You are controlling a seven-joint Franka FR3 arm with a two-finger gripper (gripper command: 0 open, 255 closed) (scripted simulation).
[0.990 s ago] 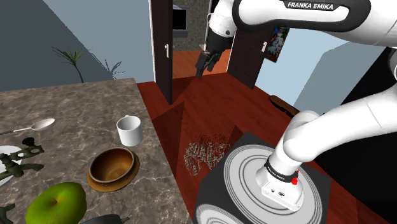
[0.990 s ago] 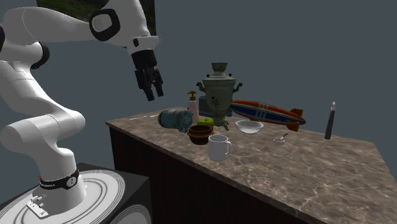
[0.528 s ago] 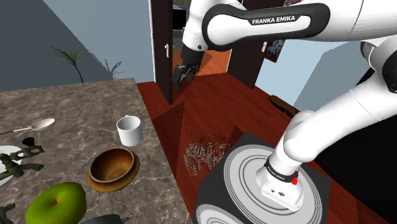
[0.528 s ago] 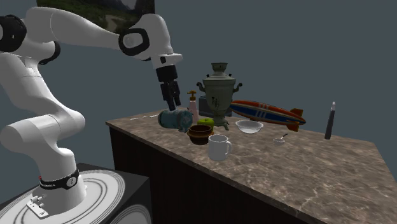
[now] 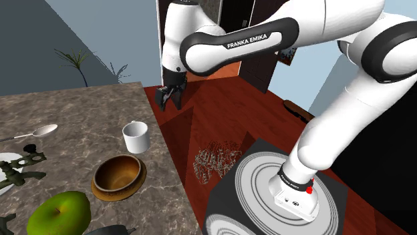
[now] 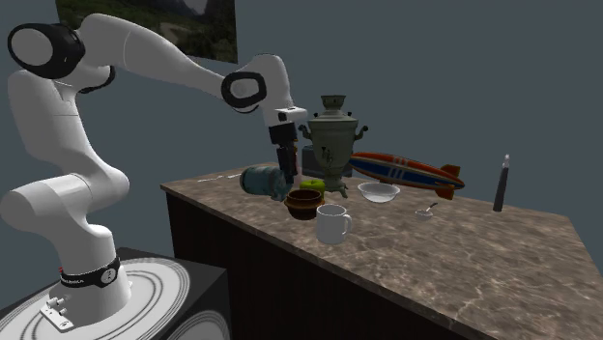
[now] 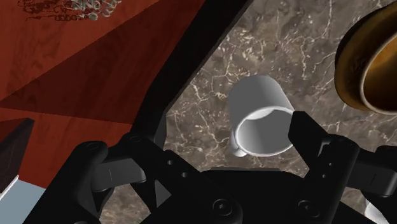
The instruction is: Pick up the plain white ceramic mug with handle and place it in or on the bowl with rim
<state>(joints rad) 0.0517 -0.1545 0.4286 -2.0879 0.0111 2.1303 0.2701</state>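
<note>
none of the task is done yet. the white mug (image 5: 135,137) stands upright on the marble counter (image 5: 73,113), near its right edge in the shoulder view, just on the far side of the brown bowl (image 5: 118,175) and apart from it. the black gripper (image 5: 168,102) hovers higher up, off to the side of the mug, fingers spread, holding nothing. reaching down, grasping, lifting and placing all remain.

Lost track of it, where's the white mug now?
In the shoulder view the white mug stands upright on the counter near its right edge, beyond the brown bowl, apart from the claw.
</note>
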